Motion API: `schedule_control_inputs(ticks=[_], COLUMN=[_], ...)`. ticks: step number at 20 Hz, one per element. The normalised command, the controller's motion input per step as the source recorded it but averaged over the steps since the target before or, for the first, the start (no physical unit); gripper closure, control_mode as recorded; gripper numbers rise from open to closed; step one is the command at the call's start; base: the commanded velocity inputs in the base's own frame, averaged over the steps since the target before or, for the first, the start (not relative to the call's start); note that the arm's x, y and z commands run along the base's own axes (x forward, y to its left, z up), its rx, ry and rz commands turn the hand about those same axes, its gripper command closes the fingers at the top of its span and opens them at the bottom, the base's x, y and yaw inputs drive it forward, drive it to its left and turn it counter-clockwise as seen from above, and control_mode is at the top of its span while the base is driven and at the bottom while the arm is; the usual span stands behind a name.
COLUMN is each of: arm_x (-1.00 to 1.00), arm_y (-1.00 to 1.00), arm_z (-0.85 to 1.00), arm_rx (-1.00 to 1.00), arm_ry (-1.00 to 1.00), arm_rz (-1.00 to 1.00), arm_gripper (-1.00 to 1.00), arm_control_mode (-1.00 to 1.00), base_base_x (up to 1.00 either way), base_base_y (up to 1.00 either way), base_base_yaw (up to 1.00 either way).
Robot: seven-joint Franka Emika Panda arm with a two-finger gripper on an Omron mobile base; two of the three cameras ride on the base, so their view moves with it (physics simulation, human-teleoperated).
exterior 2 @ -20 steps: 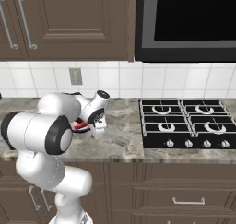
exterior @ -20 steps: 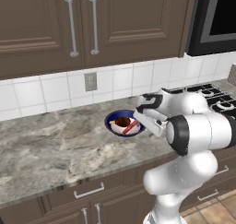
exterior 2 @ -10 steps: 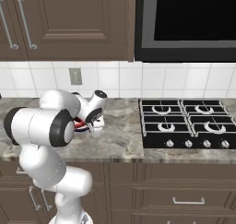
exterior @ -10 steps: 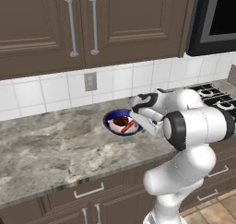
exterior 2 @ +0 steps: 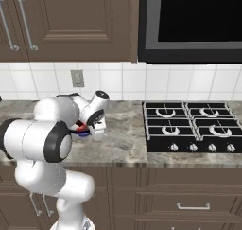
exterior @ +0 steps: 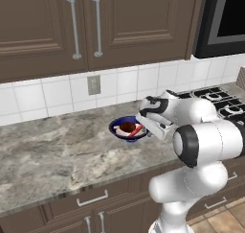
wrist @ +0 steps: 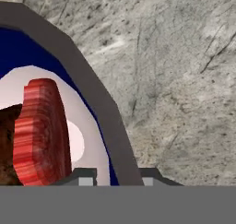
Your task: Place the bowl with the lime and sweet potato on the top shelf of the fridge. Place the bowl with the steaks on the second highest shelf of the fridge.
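Note:
A dark blue bowl holding the steaks sits on the stone counter under the wall outlet. My gripper is down at the bowl's right rim. In the hand view the gripper straddles the grey rim, one tip inside and one outside, shut on it. A red-pink steak lies just inside, over a dark brown piece. From the right base view the arm hides most of the bowl beside the gripper. The lime, sweet potato and fridge are out of view.
A black gas stove lies right of the bowl, with a dark microwave above it. Brown wall cabinets hang over the counter. Bare stone counter stretches left of the bowl.
The arm has folded in and the hand is still at the bowl's right rim. The bowl has shifted slightly on the counter.

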Motion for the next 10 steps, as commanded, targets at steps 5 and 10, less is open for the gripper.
schedule_control_inputs(ticks=[5, 10], arm_x=[-1.0, -0.94], arm_y=[-0.07, -0.02], arm_z=[0.49, 0.88], arm_rx=[0.0, 0.0], arm_ry=[-0.25, -0.27], arm_rz=[-0.09, -0.13], arm_gripper=[1.0, 1.0], arm_control_mode=[-1.0, -1.0], base_base_x=[0.0, 0.0], base_base_y=[0.0, 0.0], base_base_yaw=[0.0, 0.0])
